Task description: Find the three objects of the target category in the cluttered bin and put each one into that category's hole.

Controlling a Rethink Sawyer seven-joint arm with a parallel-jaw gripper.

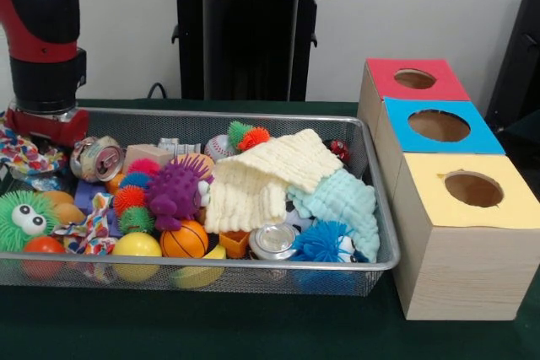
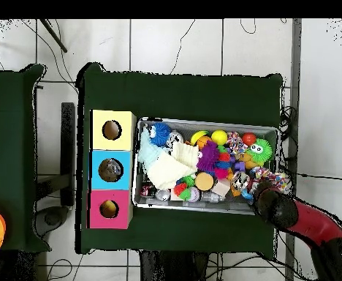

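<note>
Nearest the camera stands the yellow box, with the blue box and the red box touching in a row behind it, each with a round hole. Beside them the wire bin holds balls, cloths and cans. At the bin's far corner the robot arm hangs above a colourful dotted object; its gripper is hidden, so I cannot tell its state.

Bin packed edge to edge — cloths cover end near boxes; three box holes unobstructed — arm over bin corner.
</note>
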